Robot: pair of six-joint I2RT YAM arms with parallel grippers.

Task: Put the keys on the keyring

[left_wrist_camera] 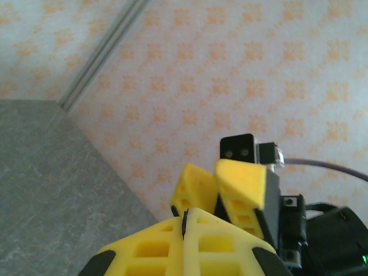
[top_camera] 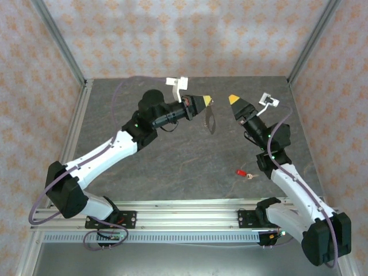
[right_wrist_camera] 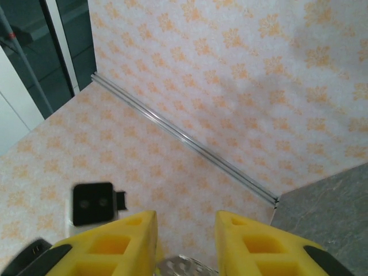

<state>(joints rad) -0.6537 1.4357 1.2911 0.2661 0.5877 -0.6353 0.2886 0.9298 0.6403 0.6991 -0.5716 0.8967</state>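
left gripper (top_camera: pixel 206 102) clamped on keyring (top_camera: pixel 210 119), dangling it free for threading | right gripper (top_camera: pixel 233 99) parted, empty | key (top_camera: pixel 238 172) lies on table (top_camera: pixel 172 155)

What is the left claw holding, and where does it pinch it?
The left claw pinches the keyring chain by its top end; the rest of the loop dangles free.

A grey mottled tabletop (top_camera: pixel 172 167) lies beneath both pairs of jaws, orange-flowered walls (top_camera: pixel 172 34) and aluminium posts (top_camera: pixel 58 40) beyond them.
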